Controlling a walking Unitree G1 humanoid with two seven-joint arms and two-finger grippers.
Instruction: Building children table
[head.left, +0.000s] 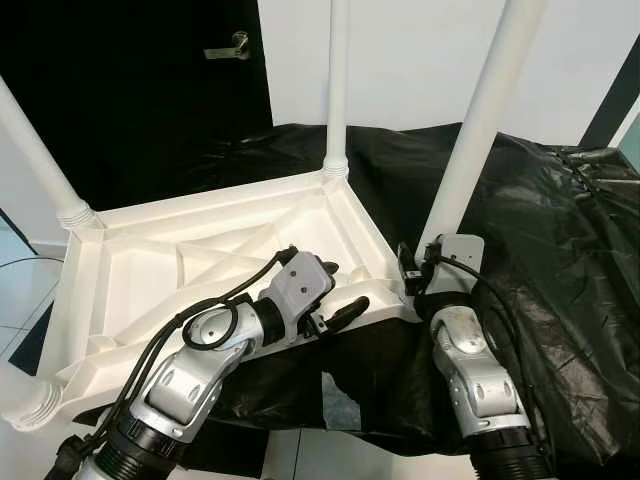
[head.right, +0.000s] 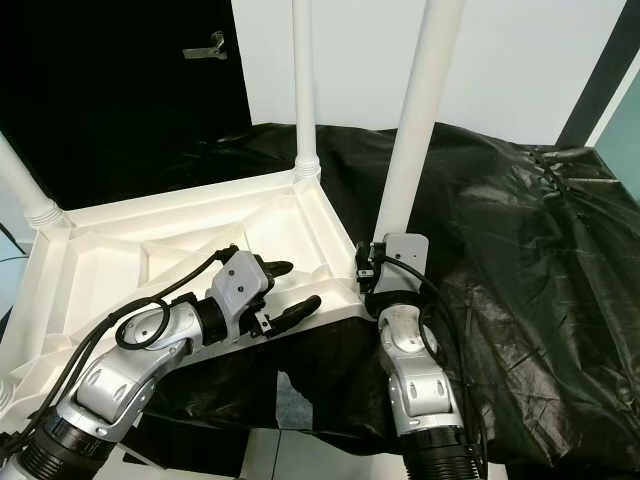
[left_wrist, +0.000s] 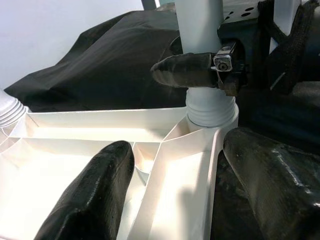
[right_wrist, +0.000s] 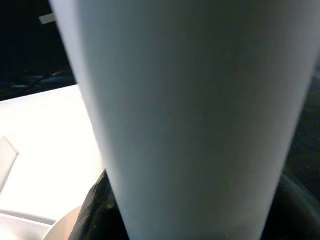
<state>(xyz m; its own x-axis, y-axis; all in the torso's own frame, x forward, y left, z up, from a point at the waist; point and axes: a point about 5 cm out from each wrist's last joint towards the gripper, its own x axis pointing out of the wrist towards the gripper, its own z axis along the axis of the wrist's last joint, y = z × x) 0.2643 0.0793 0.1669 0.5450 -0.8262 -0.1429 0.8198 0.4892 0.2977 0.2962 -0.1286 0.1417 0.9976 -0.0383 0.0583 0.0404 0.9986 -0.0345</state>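
Fingers of my left gripper (head.left: 340, 290) are spread apart, one black finger (left_wrist: 85, 200) over the ribbed underside of the white tabletop (head.left: 140, 270) and the other (left_wrist: 272, 185) outside its near rim, so the rim runs between them. I cannot tell whether either pad presses the plastic. My right gripper (head.left: 420, 268) is clasped on the base of the near-right leg (head.left: 480, 120), just above the corner socket; one fingertip (left_wrist: 192, 70) wraps across the white tube in the left wrist view, and the tube sits very close to the right wrist camera. The tabletop lies upside down on a black plastic sheet (head.left: 560, 230) that covers the surface beneath. Four white legs stand in its corner sockets: a near-left leg (head.left: 25, 400) at the frame edge, the gripped one, a far-left leg (head.left: 40, 160) and a far-right leg (head.left: 337, 90). Beyond them I see a dark door (head.left: 150, 80) with a metal handle (head.left: 230, 48) and a white wall (head.left: 420, 50)
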